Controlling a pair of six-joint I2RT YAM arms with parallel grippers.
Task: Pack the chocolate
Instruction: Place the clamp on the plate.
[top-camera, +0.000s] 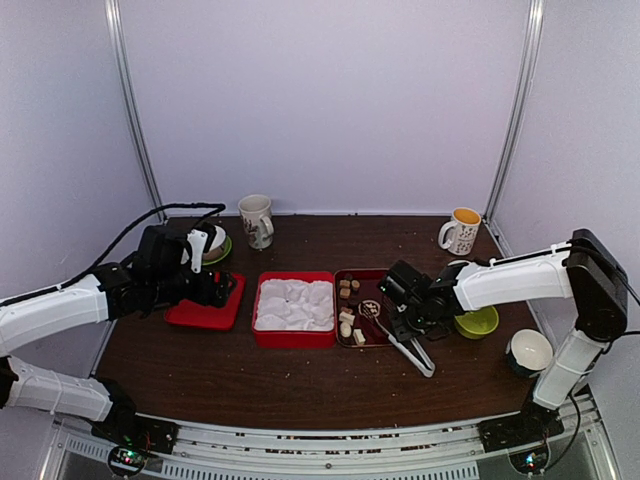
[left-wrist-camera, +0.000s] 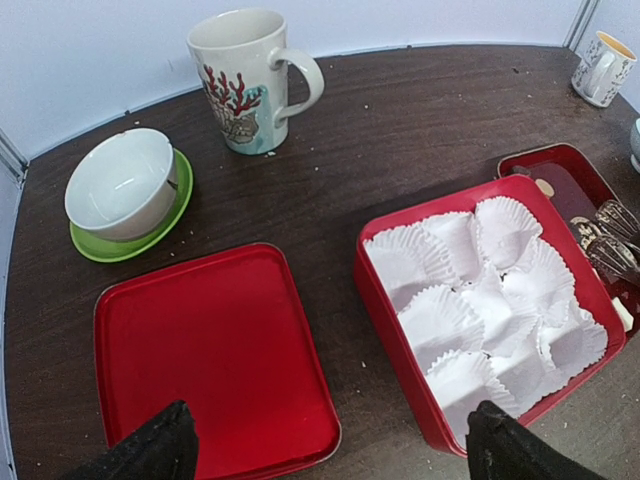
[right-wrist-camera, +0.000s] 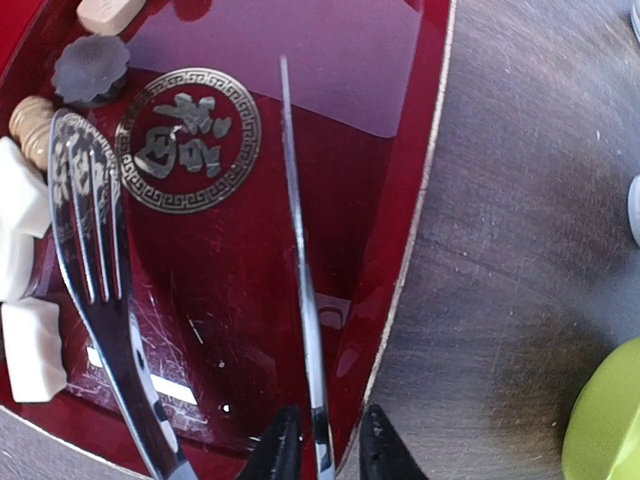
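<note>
Down at the near side, the right gripper (top-camera: 403, 325) has its fingers (right-wrist-camera: 283, 448) apart on either side of one thin arm of the metal tongs (right-wrist-camera: 302, 250). The fork-shaped other arm is splayed off to the side above the dark red tray (top-camera: 375, 283). The chocolate (top-camera: 346, 292) lies in that tray along the edge next to the red box (top-camera: 294, 340): white blocks (right-wrist-camera: 30, 345), a dark round piece and tan ones. A green bowl (top-camera: 478, 323) sits just right of the tray, and a white bowl (top-camera: 530, 351) lies nearer the right arm's base. The box is lined with white paper cups (left-wrist-camera: 480, 300); no pieces show in them. Left of it, the left gripper (left-wrist-camera: 325, 452) hangs over a flat red tray (left-wrist-camera: 215, 350), fingers wide apart and holding nothing. Farther back stand a white bowl on a green saucer (left-wrist-camera: 125, 185) and two mugs (top-camera: 257, 220).
</note>
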